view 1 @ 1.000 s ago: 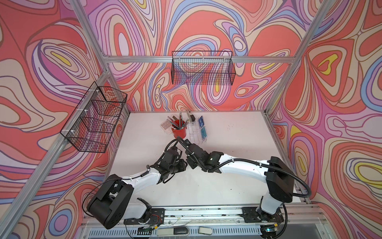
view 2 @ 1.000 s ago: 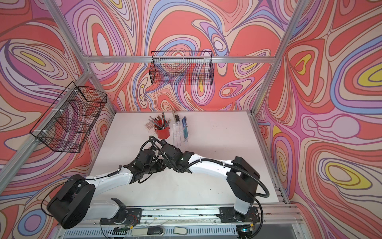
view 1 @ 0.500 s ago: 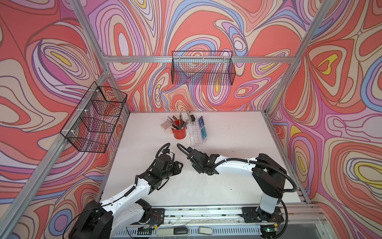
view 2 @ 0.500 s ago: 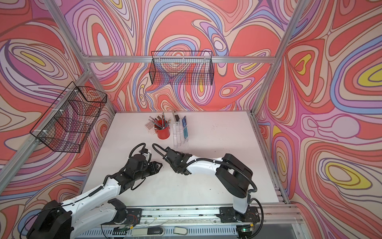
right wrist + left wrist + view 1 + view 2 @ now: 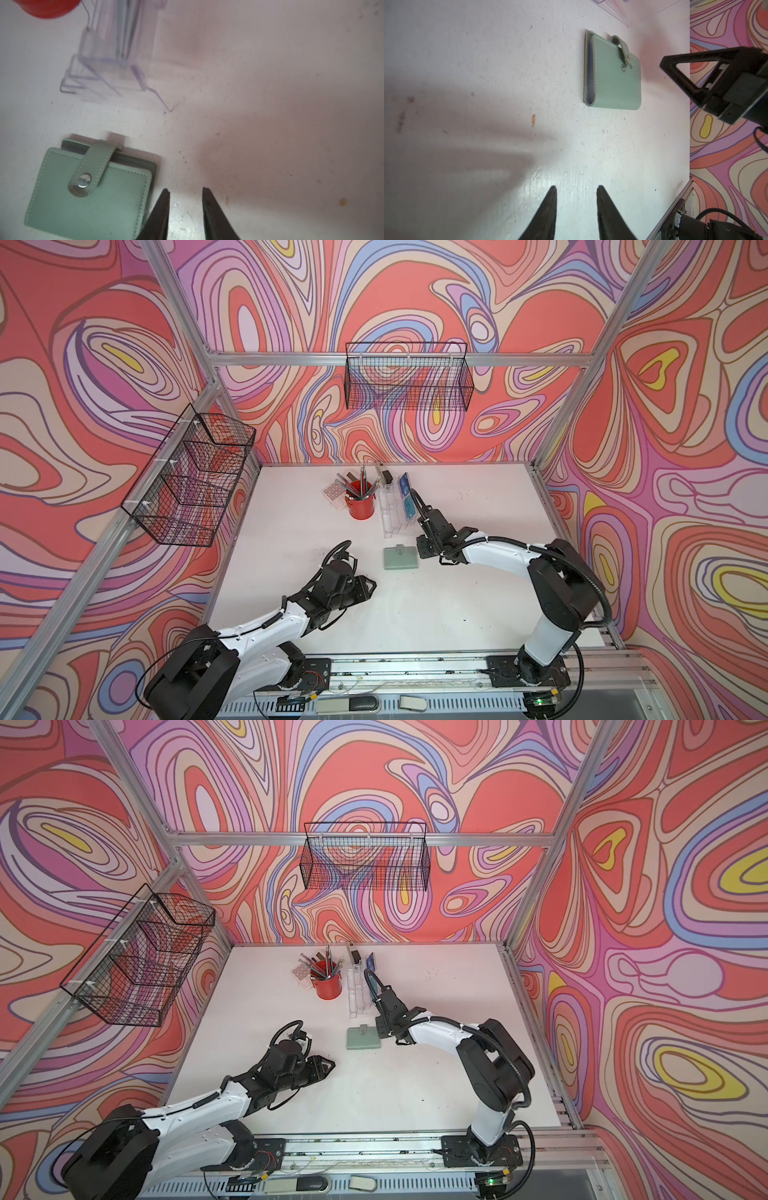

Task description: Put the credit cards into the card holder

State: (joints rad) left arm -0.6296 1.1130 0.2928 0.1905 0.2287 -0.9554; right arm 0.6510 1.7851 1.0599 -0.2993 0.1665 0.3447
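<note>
The card holder (image 5: 400, 558) (image 5: 363, 1038) is a sage-green wallet lying closed on the white table, its strap folded over the cover (image 5: 89, 191) (image 5: 612, 79). The credit cards (image 5: 405, 495) (image 5: 371, 963), blue and teal, stand in a clear tiered stand (image 5: 395, 516) behind it. My right gripper (image 5: 421, 551) (image 5: 380, 1031) (image 5: 185, 189) hovers just right of the wallet, open and empty. Nearer the front and to the wallet's left, my left gripper (image 5: 371, 584) (image 5: 331, 1064) (image 5: 576, 187) points at it, also open with nothing between its fingers.
A red cup of pens (image 5: 360, 506) and a pink keypad (image 5: 333, 491) sit left of the clear stand. Wire baskets hang on the back wall (image 5: 409, 381) and the left wall (image 5: 191, 485). An aluminium rail (image 5: 415, 664) runs along the table's front.
Both grippers were together over the middle of the table. They have drawn apart, the left back toward the front left, the right out to the right, and the wallet now lies uncovered.
</note>
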